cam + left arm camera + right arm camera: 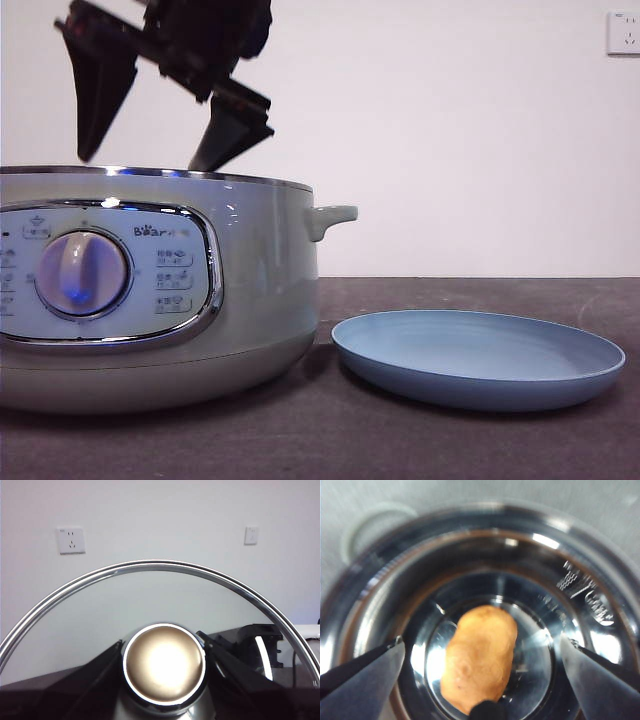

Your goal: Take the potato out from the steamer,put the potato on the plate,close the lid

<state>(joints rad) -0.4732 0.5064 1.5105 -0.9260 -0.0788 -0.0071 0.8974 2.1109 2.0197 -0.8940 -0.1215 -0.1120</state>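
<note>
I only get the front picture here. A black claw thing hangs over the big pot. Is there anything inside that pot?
Observer: Yes. The right wrist view looks straight down into the steamer and shows an orange-brown potato lying on its shiny bottom.
Visitor: Is the claw holding it?
Observer: No. The right hand is open, one jaw on each side of the potato, neither touching it.
Visitor: And where did the pot's lid go?
Observer: The left hand has it. In the left wrist view its jaws are shut on the knob of the glass lid, which stands on edge in front of a white wall.
</note>
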